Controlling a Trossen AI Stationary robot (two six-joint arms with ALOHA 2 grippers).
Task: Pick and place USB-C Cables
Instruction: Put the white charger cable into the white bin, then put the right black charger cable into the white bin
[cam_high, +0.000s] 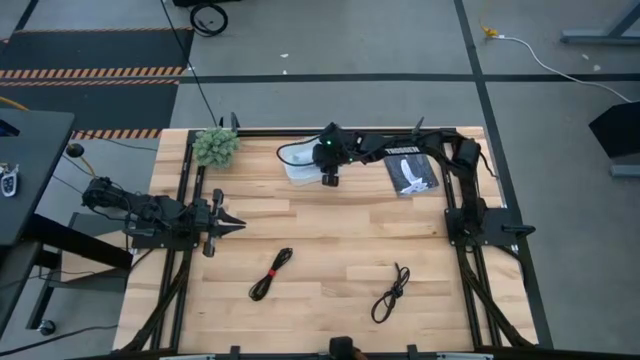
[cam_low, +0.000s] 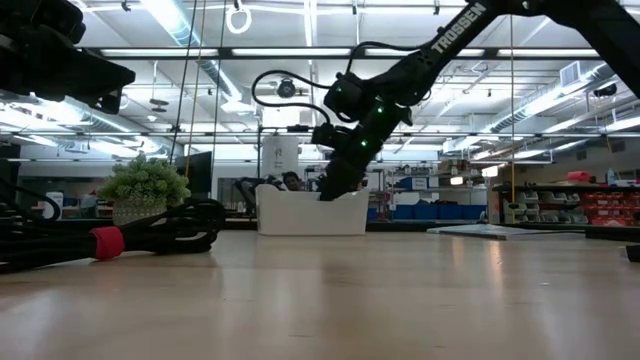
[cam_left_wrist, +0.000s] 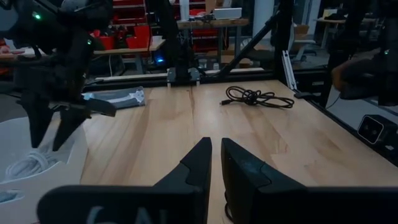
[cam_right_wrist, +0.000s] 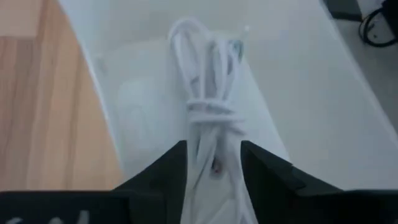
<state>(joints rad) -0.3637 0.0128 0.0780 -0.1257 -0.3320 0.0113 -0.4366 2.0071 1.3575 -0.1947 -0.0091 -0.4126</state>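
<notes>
My right gripper (cam_right_wrist: 214, 163) reaches down into the white bin (cam_high: 300, 168) at the table's far edge and is part open over the white USB-C cable (cam_right_wrist: 208, 81). The black cable with a red tie (cam_high: 270, 273) and the all-black cable (cam_high: 390, 293) lie flat on the near half of the table. The pale blue-grey cable does not show clearly. My left gripper (cam_high: 228, 222) hovers shut at the table's left side, touching nothing. My right gripper holds nothing yet; its two fingers are apart above the white cable. It comes from above, slanting down into the bin. The tied middle (cam_right_wrist: 210, 112) and the loops beyond it (cam_right_wrist: 196, 43) rest on the bin's floor.
A green potted plant (cam_high: 215, 147) sits at the far left corner. A flat black-and-white packet (cam_high: 412, 175) lies right of the bin, under the right arm. Bare wood (cam_high: 330, 230) spreads across the table's middle between the bin and the two black cables.
</notes>
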